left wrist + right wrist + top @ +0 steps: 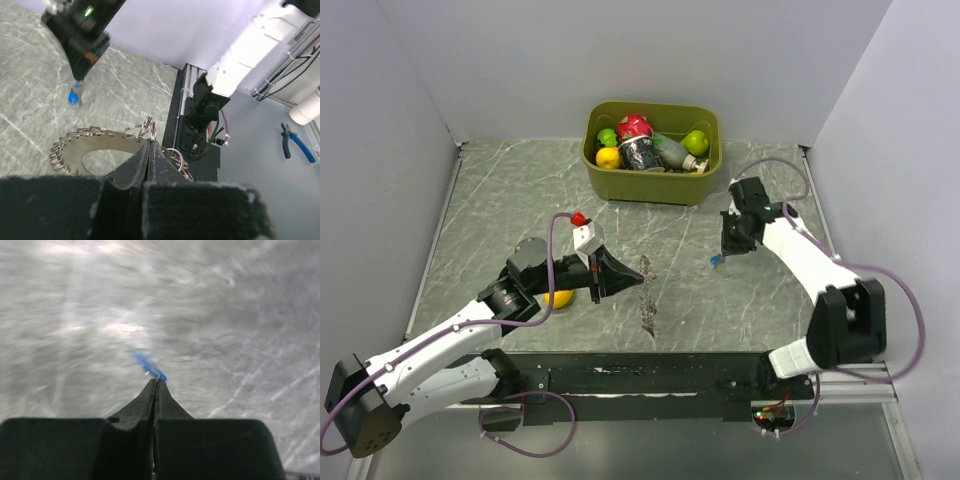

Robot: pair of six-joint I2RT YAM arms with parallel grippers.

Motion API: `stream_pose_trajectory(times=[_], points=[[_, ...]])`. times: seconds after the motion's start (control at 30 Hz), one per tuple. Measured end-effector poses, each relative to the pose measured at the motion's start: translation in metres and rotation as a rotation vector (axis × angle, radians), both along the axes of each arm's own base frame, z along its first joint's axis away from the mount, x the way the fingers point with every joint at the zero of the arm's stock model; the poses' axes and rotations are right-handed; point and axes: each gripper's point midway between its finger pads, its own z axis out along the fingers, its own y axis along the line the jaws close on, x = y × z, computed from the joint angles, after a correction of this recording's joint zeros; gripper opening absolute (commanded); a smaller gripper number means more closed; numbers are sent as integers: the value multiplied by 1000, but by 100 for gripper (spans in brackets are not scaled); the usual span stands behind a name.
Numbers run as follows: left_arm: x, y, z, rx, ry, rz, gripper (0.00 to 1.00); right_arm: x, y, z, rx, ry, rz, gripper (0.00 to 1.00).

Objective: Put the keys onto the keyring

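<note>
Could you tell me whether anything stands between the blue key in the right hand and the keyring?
Nothing visible does. The right hand pinches the blue key, the left hand holds the keyring, and only bare table lies between them.

I work in a robotics lab cell: plain white panels (390,120) box in a marbled tabletop (500,220), a black mounting rail (640,378) edges it, purple cables (552,255) loop loose, and blue-handled pliers (296,143) lie on a grey surface alongside.
</note>
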Motion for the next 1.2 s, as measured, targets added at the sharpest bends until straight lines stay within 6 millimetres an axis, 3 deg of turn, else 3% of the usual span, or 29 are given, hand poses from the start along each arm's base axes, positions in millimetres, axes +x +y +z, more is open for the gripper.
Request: stream_pose_trajectory(times=[0.23,0.53,0.7,0.9,1.2], points=[[3,2,3,24,4,22,1,-3,38,78,221,-273,207,0],[6,4,7,64,18,44,1,-49,89,144,499,-515,568,0],[7,6,8,92,23,58,1,-79,110,166,644,-605,751,0],[8,5,-2,130,40,68,1,-98,120,193,710,-703,878,0],[12,-4,-11,187,47,79,1,-123,145,191,729,-681,1020,0]])
